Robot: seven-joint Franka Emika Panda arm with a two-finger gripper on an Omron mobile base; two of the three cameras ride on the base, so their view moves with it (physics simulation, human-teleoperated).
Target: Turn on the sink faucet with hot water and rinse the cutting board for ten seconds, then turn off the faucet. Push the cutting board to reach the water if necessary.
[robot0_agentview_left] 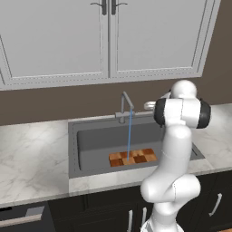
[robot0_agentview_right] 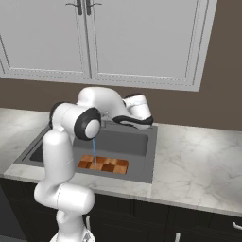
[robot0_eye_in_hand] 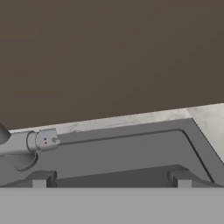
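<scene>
Down in the large dark grey sink, the small checkerboard wooden cutting board lies flat on the basin floor near the front wall, and the thin pale-blue water stream drops straight onto it from the slim grey metal faucet. Over at the back rim, the two-finger gripper hangs with its fingers spread wide, holding nothing; the faucet's short base and side lever sit just off to one side in the hand view. White marble counter flanks the basin, pale grey cabinet doors hang overhead, and the white arm blocks part of the sink in the right base view.
</scene>
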